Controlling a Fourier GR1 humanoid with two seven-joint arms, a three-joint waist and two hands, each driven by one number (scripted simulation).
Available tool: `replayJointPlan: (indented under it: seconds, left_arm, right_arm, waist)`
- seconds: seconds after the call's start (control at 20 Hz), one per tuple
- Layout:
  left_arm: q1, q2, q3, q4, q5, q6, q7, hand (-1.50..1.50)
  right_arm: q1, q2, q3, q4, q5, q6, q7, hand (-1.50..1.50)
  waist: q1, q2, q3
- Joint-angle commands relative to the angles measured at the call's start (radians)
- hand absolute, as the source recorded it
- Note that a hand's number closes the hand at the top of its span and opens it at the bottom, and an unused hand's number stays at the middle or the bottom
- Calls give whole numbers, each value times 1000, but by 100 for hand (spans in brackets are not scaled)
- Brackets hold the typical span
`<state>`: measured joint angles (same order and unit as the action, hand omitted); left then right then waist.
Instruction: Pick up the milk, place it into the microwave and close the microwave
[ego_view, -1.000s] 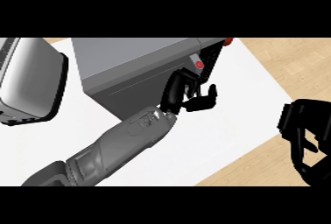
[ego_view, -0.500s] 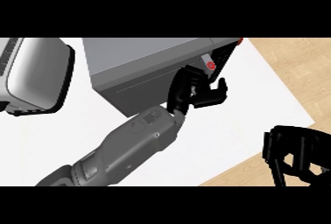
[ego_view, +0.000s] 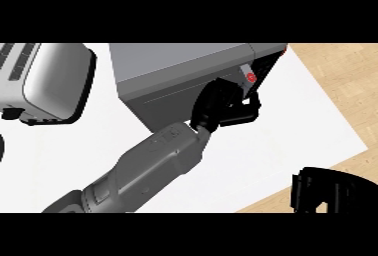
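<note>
I am seeing my left hand (ego_view: 221, 107) curling against the microwave (ego_view: 177, 75) front; right hand (ego_view: 325, 192) grip I cannot tell.

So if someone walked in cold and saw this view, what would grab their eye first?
First the long grey forearm running up from the lower left, ending in the black left hand pressed against the front corner of the grey microwave at top centre. Next, the white toaster at the far left, and the right hand low in the bottom right corner. No milk shows.
</note>
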<state>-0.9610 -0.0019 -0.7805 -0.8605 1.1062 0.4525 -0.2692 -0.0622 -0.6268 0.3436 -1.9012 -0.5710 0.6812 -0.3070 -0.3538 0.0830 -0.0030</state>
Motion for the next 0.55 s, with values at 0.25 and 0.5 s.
replayJointPlan:
  seconds: [0.25,0.5]
  left_arm:
    - [94,43,83,155,92,-124,-61,150]
    - [86,48,75,179,119,-189,-71,150]
  right_arm:
    - [93,39,49,-110,48,-78,16,150]
    - [131,62,90,-182,89,-118,33,150]
  waist:
    - [58,6,-6]
    - [73,-2,-6]
